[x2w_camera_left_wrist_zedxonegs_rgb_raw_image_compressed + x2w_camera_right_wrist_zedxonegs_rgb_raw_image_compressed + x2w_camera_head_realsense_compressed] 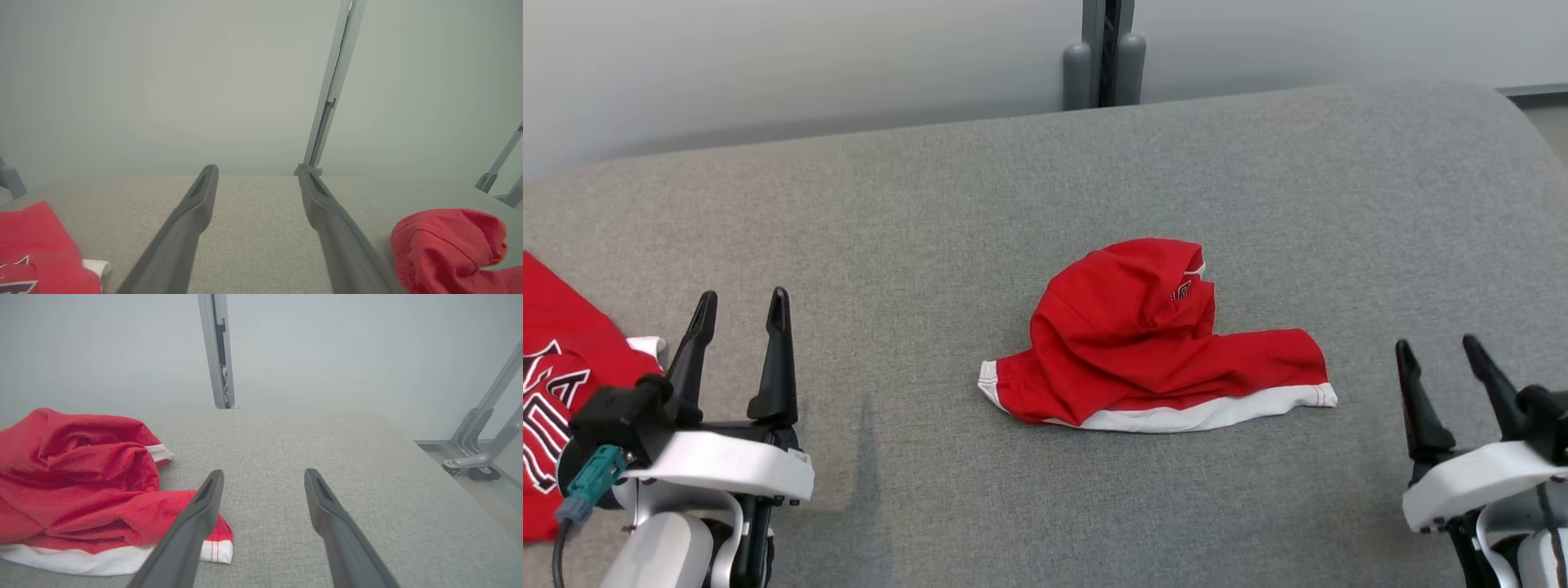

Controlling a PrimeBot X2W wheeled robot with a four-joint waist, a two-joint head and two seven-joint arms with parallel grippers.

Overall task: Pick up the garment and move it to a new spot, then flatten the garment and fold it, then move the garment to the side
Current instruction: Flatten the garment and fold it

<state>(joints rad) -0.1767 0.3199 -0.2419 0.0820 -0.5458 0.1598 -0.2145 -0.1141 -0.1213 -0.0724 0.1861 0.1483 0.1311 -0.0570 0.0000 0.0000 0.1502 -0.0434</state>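
Observation:
The garment is red with a white hem and lies crumpled in a heap at the middle of the grey fabric surface. My left gripper hovers open at the lower left, well left of the heap, nothing between its fingers. My right gripper stands open at the lower right, just right of the hem's end. In the left wrist view the open left gripper has the garment to its right. In the right wrist view the garment lies left of the open right gripper, partly behind one finger.
A second red garment with dark and white lettering lies flat at the left edge, beside my left gripper; it also shows in the left wrist view. A grey post stands behind the surface. Metal frame legs stand beyond the rounded right edge.

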